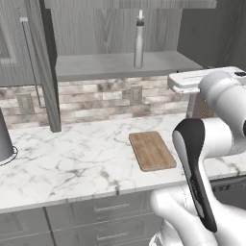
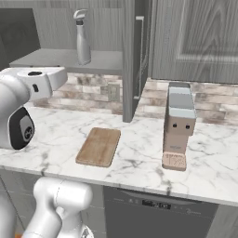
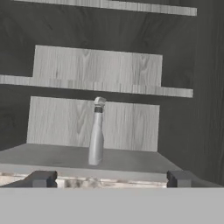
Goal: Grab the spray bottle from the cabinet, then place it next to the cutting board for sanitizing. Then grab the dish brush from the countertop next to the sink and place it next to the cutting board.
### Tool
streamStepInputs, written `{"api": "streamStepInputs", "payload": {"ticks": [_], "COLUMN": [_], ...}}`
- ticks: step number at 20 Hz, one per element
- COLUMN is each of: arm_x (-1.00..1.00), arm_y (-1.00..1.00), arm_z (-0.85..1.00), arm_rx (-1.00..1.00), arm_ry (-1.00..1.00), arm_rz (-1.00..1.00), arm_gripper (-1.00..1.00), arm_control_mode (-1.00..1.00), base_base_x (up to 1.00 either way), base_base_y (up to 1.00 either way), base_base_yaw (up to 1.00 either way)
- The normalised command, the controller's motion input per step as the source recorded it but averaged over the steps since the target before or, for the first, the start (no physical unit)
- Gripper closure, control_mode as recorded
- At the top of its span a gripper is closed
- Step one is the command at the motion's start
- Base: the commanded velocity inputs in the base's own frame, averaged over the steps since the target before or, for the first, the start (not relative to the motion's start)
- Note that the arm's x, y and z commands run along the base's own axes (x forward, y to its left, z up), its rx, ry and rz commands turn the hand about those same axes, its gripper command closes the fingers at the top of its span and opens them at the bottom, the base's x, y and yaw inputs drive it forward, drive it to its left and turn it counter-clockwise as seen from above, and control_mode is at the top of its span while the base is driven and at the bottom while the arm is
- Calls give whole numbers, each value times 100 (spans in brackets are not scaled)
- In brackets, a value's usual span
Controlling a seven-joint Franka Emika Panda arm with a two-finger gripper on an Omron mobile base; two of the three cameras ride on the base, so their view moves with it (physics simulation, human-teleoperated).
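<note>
Spray bottle upright on the cabinet shelf, above and behind the cutting board on the tabletop. Right base view: bottle close to the shelf's front edge, door swung open beside it. Hand view: tool spread wide, empty, bottle straight ahead between tips, long axis vertical, clear room either side.

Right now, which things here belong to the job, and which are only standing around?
For the job:
spray bottle
cabinet
cutting board
countertop

Only standing around:
tan appliance
wall outlet
base drawers
</note>
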Motion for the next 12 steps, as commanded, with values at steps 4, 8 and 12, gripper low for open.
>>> {"api": "streamStepInputs", "payload": {"ticks": [4,8,12], "arm_x": [7,2,10], "arm_y": [0,0,9], "arm_z": [31,30,27], "arm_rx": [0,0,0], "arm_ry": [0,0,0], "arm_rz": [0,0,0], "arm_gripper": [-100,-100,-100], "arm_control_mode": [-100,-100,-100], "base_base_x": [0,0,0], "base_base_y": [0,0,0], "base_base_yaw": [0,0,0]}}
